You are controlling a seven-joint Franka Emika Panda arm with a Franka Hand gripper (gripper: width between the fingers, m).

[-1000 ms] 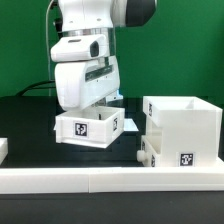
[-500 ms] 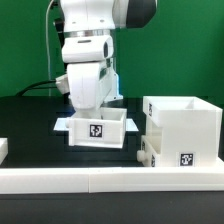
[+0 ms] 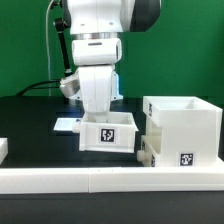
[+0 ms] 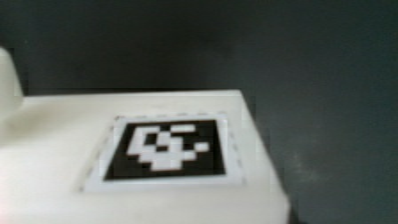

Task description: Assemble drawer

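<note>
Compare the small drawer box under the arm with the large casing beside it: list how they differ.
1. Size: the small drawer box is low and shallow; the large casing is taller and bulkier.
2. Place: the small drawer box sits under the gripper; the large casing stands free at the exterior view's right.
3. Tag: the small drawer box's tag is centred on its front; the large casing's is low on its front.

Both are white, open-topped, and tagged.

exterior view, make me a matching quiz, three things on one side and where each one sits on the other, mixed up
Things:
1. small box
2. big casing
3. rail

Places:
A. along the front table edge
B. at the exterior view's right, against the rail
C. under the robot's wrist, mid-table

Pairs: 1-C, 2-B, 3-A
</note>
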